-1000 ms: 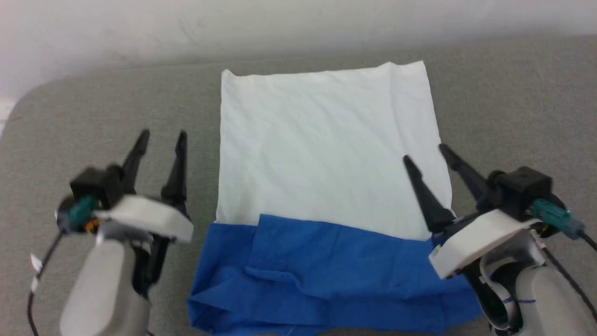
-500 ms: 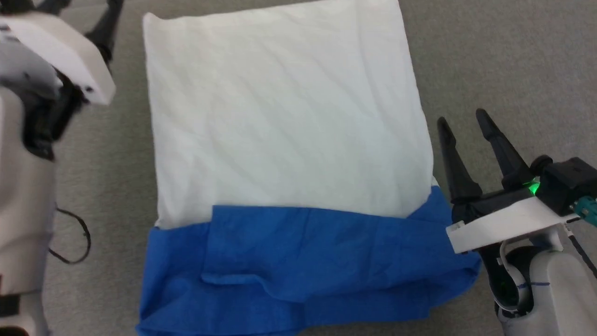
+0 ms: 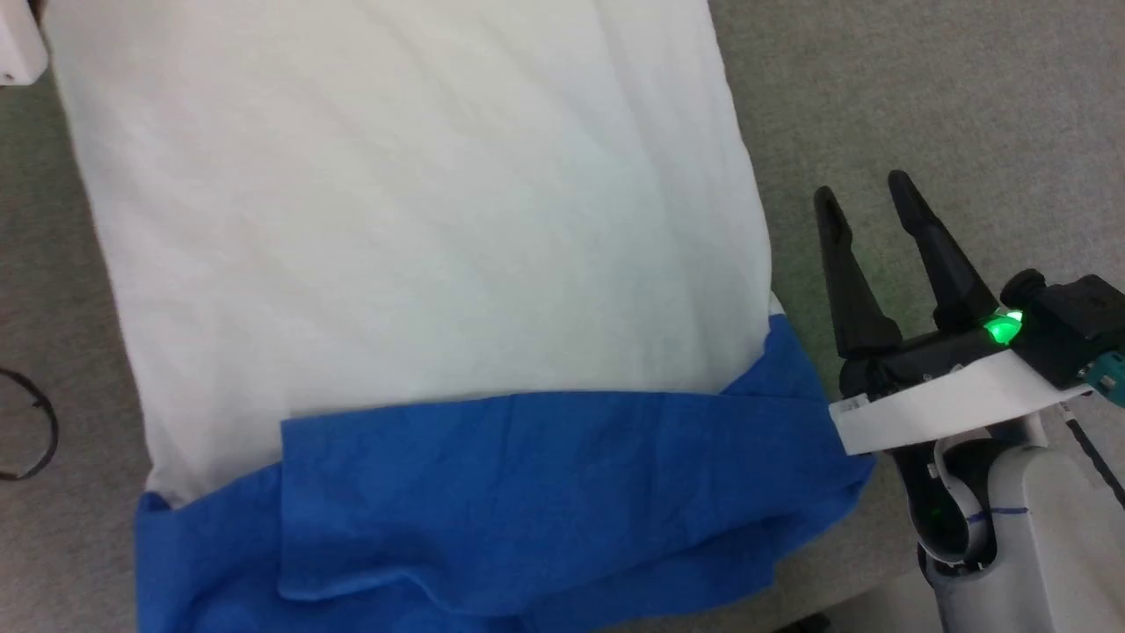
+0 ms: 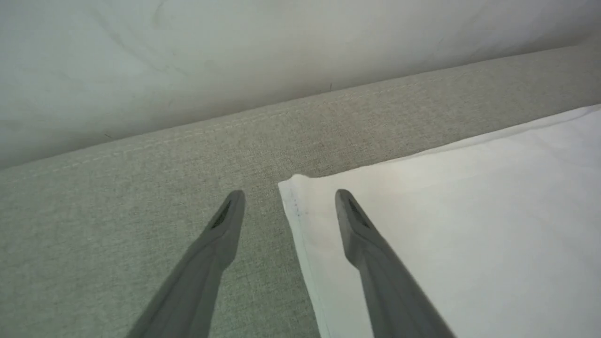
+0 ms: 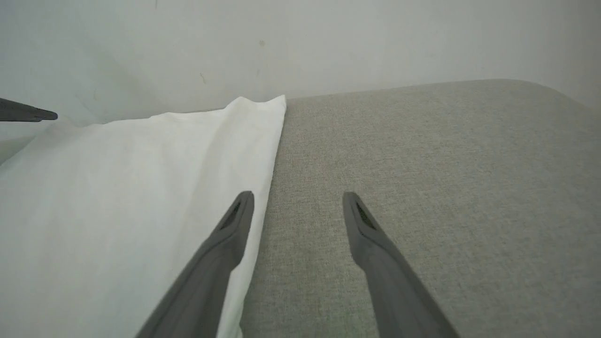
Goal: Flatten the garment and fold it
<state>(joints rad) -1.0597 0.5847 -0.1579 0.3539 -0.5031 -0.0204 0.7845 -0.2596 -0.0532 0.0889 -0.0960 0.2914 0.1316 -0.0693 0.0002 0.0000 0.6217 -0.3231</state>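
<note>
The garment (image 3: 395,220) lies flat on the grey surface, a broad white panel with a creased bright-blue band (image 3: 527,492) along its near edge. My right gripper (image 3: 864,189) stands open just right of the cloth's right edge, apart from it and holding nothing. In the right wrist view the right gripper (image 5: 298,195) has its left finger over the white hem (image 5: 117,188). In the left wrist view my left gripper (image 4: 289,194) is open over the garment's far left corner (image 4: 469,211), one finger above cloth and one above bare surface.
Grey fabric surface (image 3: 923,88) extends right of the cloth. A white wall (image 4: 188,47) rises behind its far edge. A black cable loop (image 3: 35,431) lies at the left. The surface's front edge (image 3: 844,607) runs at the lower right.
The head camera has dipped closer, so the whole picture shifted. My left arm reached forward to the cloth's far left corner. My right gripper moved off the cloth to its right edge.
</note>
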